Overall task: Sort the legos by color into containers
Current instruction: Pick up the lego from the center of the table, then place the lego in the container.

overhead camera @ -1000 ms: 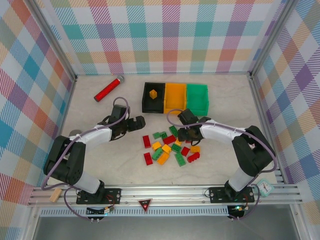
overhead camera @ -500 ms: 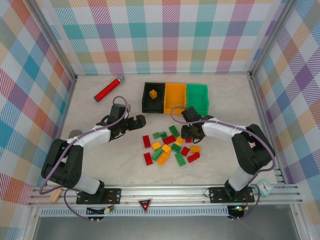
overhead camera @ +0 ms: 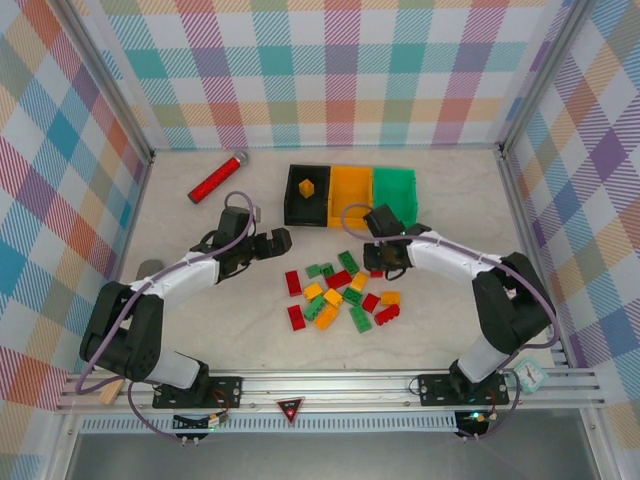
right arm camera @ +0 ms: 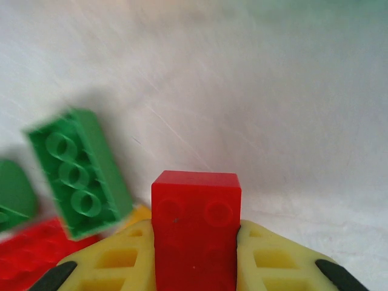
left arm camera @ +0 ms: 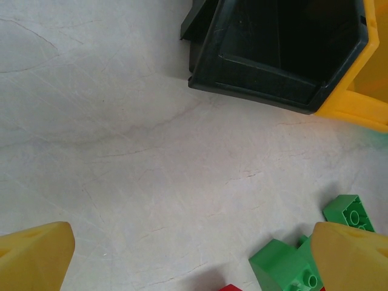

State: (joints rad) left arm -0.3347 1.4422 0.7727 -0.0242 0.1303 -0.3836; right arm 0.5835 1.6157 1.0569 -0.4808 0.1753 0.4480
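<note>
Right wrist: our right gripper (right arm camera: 195,242) pinches a red lego (right arm camera: 195,203); left gripper (left arm camera: 194,257) gapes wide, empty. We count three bins (overhead camera: 350,195), one yellow lego (overhead camera: 307,186) inside.

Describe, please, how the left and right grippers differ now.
The left gripper is wide open and empty; the right gripper is shut on a red brick. The left faces bare table by the black bin; the right is near a green brick. Both have yellow fingers.

Your left hand (overhead camera: 272,242) hangs wide open; your right hand (overhead camera: 386,262), arm reaching inward, is clamped on a red lego (right arm camera: 195,230).
</note>
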